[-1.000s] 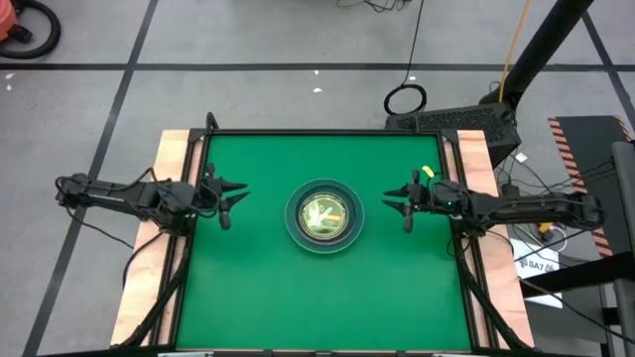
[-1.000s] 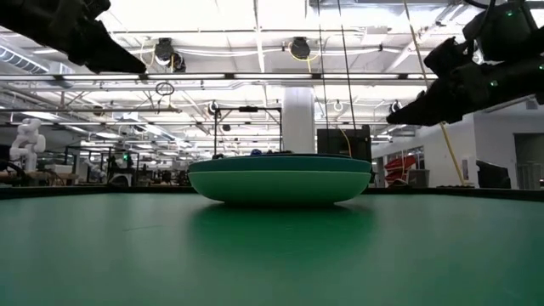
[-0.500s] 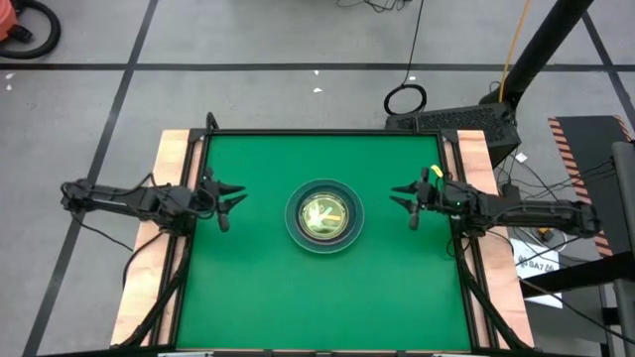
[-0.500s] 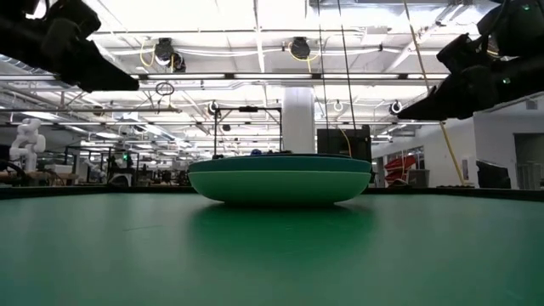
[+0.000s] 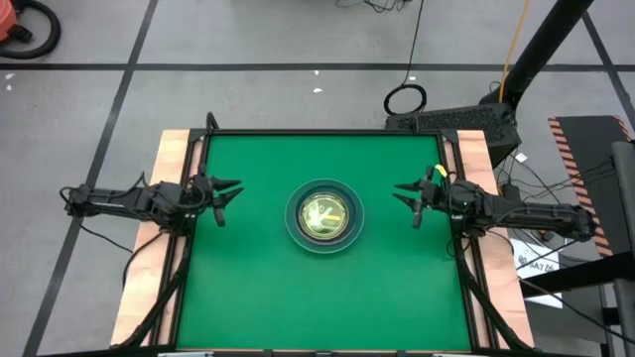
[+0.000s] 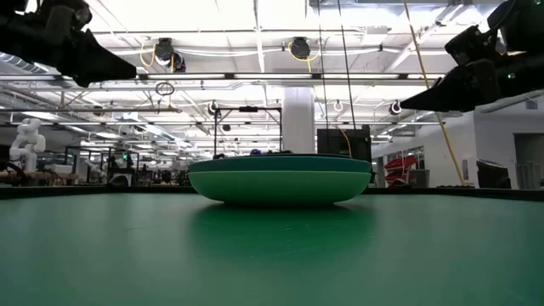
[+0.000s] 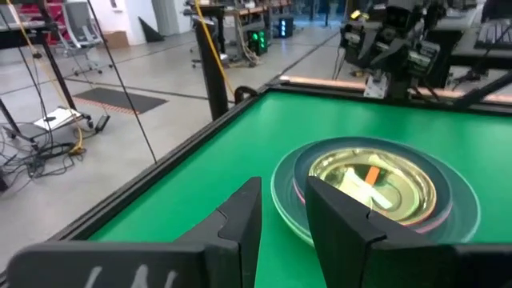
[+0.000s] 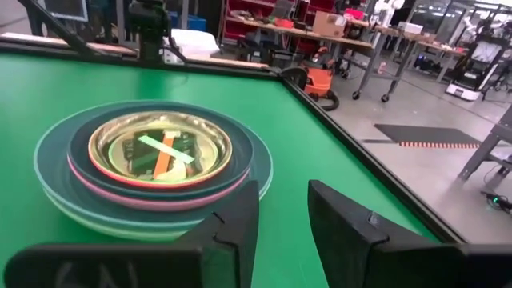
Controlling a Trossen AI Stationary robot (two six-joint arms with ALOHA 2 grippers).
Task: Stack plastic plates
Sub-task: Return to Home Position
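From above, the stack of plates [image 5: 323,216], an amber-green centre ringed by dark teal, pink and pale rims, lies midway between the left gripper [image 5: 228,201] and right gripper [image 5: 405,205], both part-open and empty; level, teal tops light green; either wrist view shows it just ahead of parted fingers.

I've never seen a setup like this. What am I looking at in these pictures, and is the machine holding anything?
It is a robot with two dark arms at a green table. One picture looks straight down from above, one looks level across the tabletop, and two come from cameras on the wrists, peering past each arm's two fingers. In the table's middle sits one stack of plates: round plastic ones nested, larger below, smaller on top. The left gripper hangs near the table's left edge and the right gripper near its right edge, both apart from the stack. Both have open fingers and hold nothing.
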